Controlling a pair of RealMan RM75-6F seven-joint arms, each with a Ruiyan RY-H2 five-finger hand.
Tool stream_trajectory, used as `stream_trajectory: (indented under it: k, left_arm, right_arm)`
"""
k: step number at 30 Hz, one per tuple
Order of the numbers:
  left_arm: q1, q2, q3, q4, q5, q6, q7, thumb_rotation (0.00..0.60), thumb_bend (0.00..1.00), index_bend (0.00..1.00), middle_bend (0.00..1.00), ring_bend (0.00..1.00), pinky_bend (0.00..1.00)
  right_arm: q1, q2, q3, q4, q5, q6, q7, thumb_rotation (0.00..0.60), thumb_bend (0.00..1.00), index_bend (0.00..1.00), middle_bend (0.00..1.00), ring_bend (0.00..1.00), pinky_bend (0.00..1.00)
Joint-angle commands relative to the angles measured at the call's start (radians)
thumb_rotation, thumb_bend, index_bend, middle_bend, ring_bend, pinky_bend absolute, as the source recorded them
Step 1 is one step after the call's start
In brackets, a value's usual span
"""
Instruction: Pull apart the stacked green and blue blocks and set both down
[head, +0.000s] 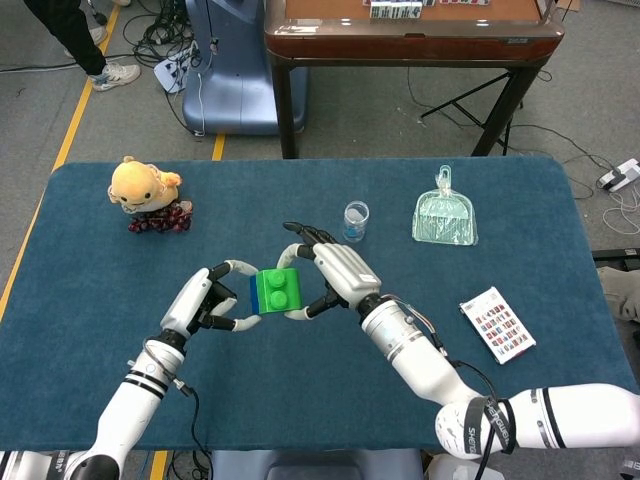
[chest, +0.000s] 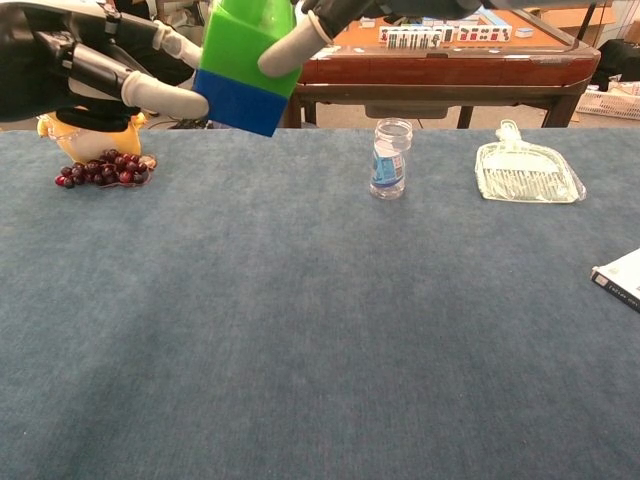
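The green block is still joined to the blue block, and the pair is held in the air over the middle of the table. My right hand grips the green block from the right, fingers wrapped over its near and far sides. My left hand comes in from the left, and its fingers close on the blue block's edges. In the chest view the green block sits above the blue block. There a left finger of my left hand touches the blue side, and the right hand is mostly cut off at the top.
A plush toy and a bunch of grapes lie at the back left. A small clear bottle and a green dustpan stand behind the hands. A booklet lies at the right.
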Motion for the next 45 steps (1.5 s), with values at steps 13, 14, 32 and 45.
stream_trajectory:
  k: [13, 14, 32, 45]
  left_arm:
    - [0.015, 0.006, -0.014, 0.000, 0.018, -0.057, -0.040, 0.600, 0.00, 0.47, 1.00, 1.00, 1.00]
    - [0.015, 0.005, -0.015, 0.001, 0.019, -0.056, -0.040, 0.600, 0.00, 0.49, 1.00, 1.00, 1.00]
    - [0.034, -0.043, -0.009, 0.022, 0.057, -0.010, -0.025, 0.600, 0.05, 0.77, 1.00, 1.00, 1.00]
    - [0.049, -0.066, -0.009, 0.038, 0.067, 0.003, -0.017, 0.600, 0.06, 0.85, 1.00, 1.00, 1.00]
  right_arm:
    - [0.006, -0.009, -0.008, 0.012, -0.008, -0.005, 0.015, 0.600, 0.04, 0.64, 0.05, 0.00, 0.03]
    - [0.007, -0.010, -0.009, 0.013, -0.008, -0.005, 0.016, 0.600, 0.04, 0.64, 0.05, 0.00, 0.03]
    - [0.002, -0.015, -0.014, 0.020, -0.022, -0.006, 0.037, 0.600, 0.04, 0.64, 0.05, 0.00, 0.03]
    - [-0.011, -0.016, -0.013, 0.017, -0.047, -0.006, 0.061, 0.600, 0.04, 0.64, 0.05, 0.00, 0.03]
